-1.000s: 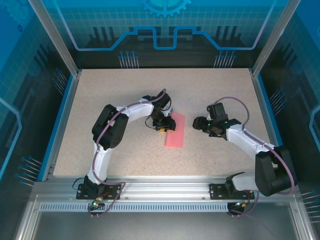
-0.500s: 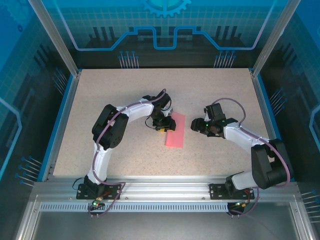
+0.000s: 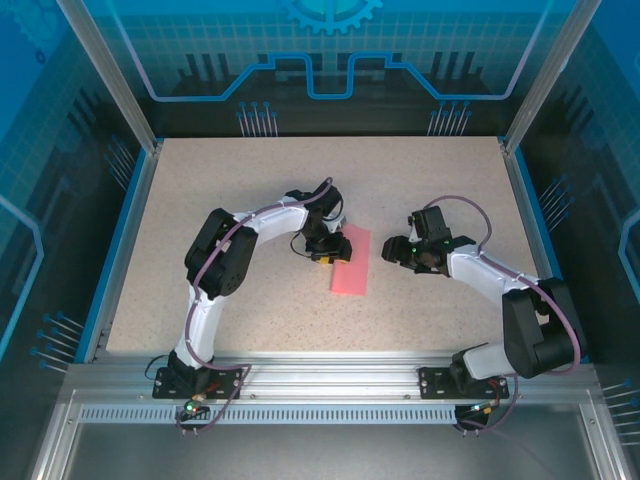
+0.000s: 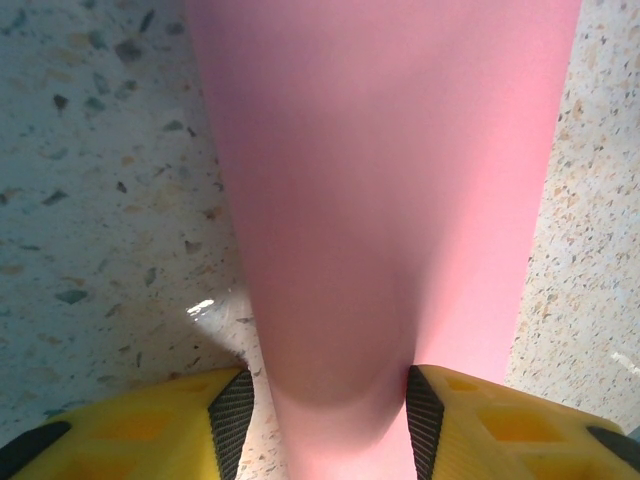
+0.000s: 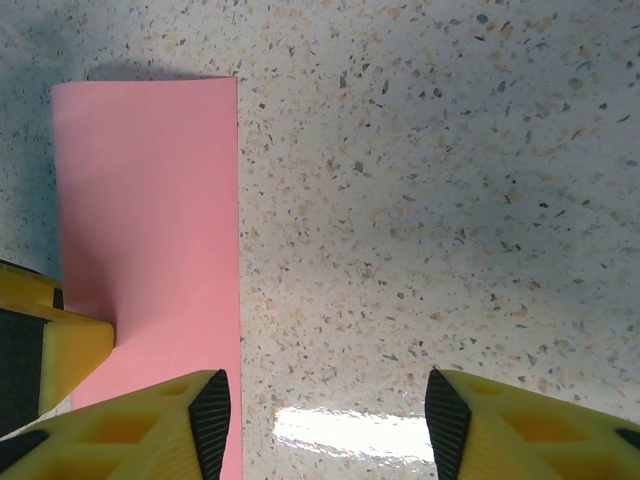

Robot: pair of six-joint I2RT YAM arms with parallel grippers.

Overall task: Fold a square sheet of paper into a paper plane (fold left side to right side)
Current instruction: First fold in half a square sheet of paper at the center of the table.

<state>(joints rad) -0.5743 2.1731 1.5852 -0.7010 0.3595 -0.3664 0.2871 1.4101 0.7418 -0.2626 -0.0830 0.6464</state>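
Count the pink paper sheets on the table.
1. The sheet lies mid-table, between the left gripper at its left edge and the right gripper just to its right. A second sheet lying beneath it would be hidden.

Bright light, blurry paper (image 4: pixel 380 200)

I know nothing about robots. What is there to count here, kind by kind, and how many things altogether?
Robot arms: 2 (left arm, right arm)
Pink paper, folded to a narrow strip: 1
Speckled table: 1
Total: 4
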